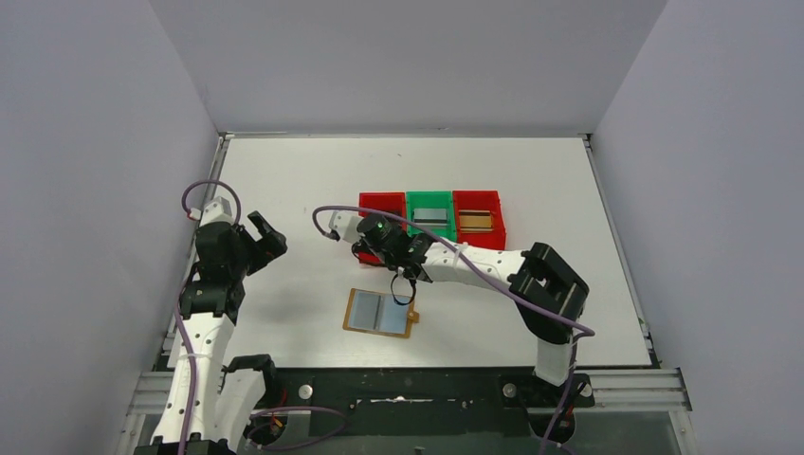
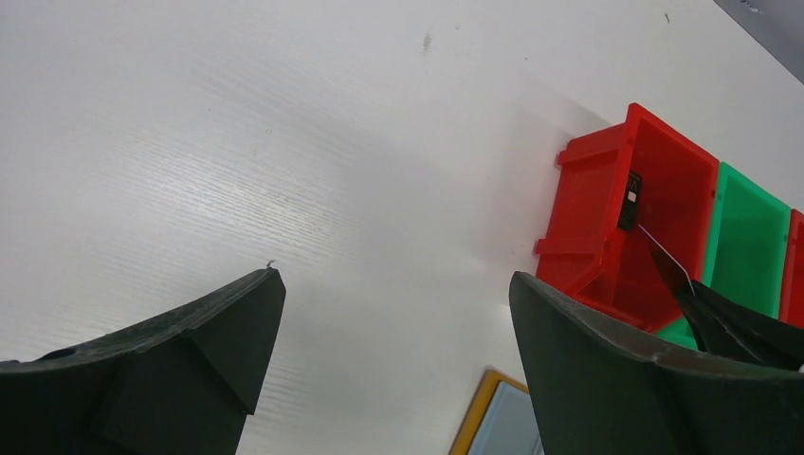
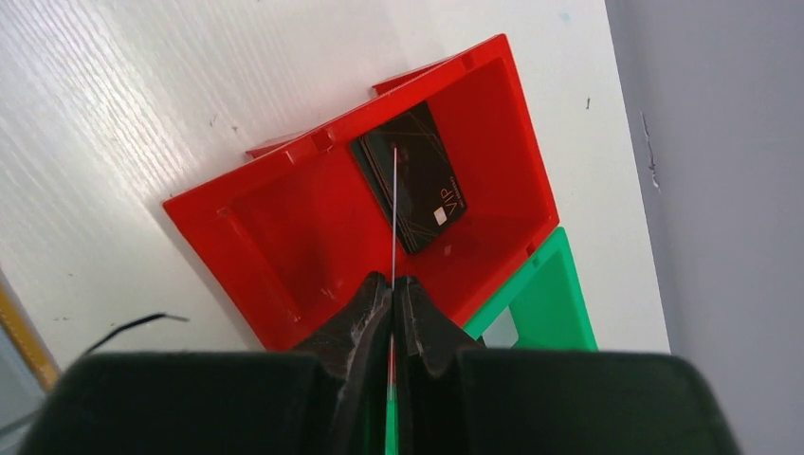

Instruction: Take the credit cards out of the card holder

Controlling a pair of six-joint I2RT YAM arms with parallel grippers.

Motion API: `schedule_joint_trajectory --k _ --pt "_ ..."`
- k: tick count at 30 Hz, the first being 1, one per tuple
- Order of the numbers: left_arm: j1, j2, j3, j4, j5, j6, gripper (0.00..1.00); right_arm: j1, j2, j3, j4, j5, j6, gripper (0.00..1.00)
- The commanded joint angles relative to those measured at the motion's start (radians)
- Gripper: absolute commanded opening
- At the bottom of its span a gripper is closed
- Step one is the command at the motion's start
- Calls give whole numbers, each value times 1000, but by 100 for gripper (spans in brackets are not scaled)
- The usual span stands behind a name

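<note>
Now, starting at the left: the left gripper [image 1: 269,237] hangs above the bare table [image 1: 284,171] with its jaws spread wide and nothing between them, well apart from everything that matters.

Moving in, the card holder [image 1: 381,311] lies opened flat near the front edge, pale inner pockets facing up, tan border all round. From above I can't tell whether any pocket holds a card.

Just beyond it the right gripper [image 3: 392,284] is over the left red bin [image 3: 284,237], jaws pressed together on a thin card [image 3: 392,251] seen edge-on, so only a sliver shows and its colour can't be called. It's pinched by one short end and pokes straight out over a black card [image 3: 422,185] lying in that bin.

Further right, the green bin [image 1: 429,197] has a silver-grey card [image 1: 431,216], and the right red bin [image 1: 477,196] a gold-brown card [image 1: 477,222].

On handling, my read: these cards are feather-light, stiff but springy, and slick-faced. Lying flat, they give the fingers nothing to grab. An exposed short edge, pinched squarely across both faces, looks like the place to take hold. Grip too lightly and a card may swivel; the soft holder would likely drag along unless something pins it.
</note>
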Motion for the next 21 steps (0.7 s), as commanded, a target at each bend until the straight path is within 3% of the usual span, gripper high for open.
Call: schedule_joint_trajectory --k 1,8,21 --pt "10 -12 1 67 22 16 91 -9 3 42 38 48 -96 0" --pt "19 -13 -3 67 30 16 91 -44 24 30 98 4 -199 0" --pt "26 -18 -7 67 41 16 91 -103 86 117 4 -143 -283 0"
